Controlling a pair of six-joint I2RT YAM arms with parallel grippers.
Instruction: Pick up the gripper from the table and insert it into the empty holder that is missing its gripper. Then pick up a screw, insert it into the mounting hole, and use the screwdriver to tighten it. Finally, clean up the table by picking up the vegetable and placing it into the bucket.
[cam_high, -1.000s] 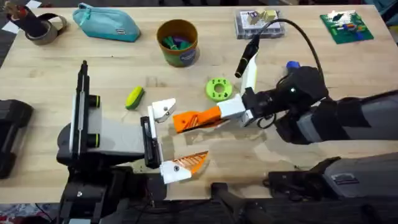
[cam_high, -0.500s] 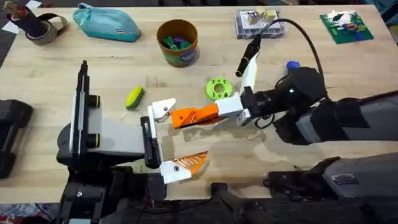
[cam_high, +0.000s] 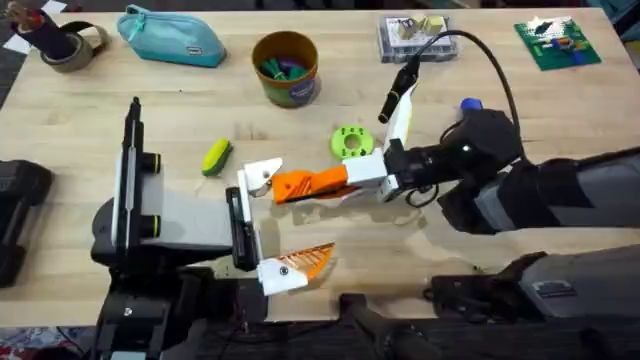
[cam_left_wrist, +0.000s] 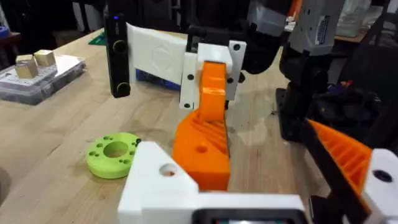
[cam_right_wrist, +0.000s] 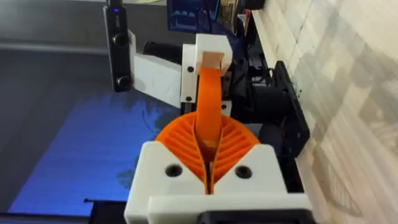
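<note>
The gripper (cam_high: 305, 186), an orange ribbed wedge, hangs well above the table (cam_high: 200, 110) with my right gripper (cam_high: 352, 176) shut on it. Its free end (cam_left_wrist: 200, 149) touches the holder's empty white mounting block (cam_high: 262, 177), whose screw hole (cam_left_wrist: 166, 169) shows. The grey and black holder (cam_high: 170, 220) forms my left gripper (cam_high: 290, 222). Its one orange finger (cam_high: 305, 263) stands far from the empty block, so it is open. The yellow-green vegetable (cam_high: 216, 157) lies beside the holder. The bucket (cam_high: 286, 68) stands at the back. The screwdriver's blue handle (cam_high: 470, 104) peeks out behind my right arm.
A green holed disc (cam_high: 350, 143) lies just beyond the held gripper. Along the far edge stand a teal pouch (cam_high: 170, 38), a tape roll (cam_high: 65, 42), a clear parts box (cam_high: 415, 38) and a green board (cam_high: 557, 42).
My right arm has carried the orange gripper slightly left and farther from the front edge, bringing its end against the holder's empty white block. The holder has not moved.
</note>
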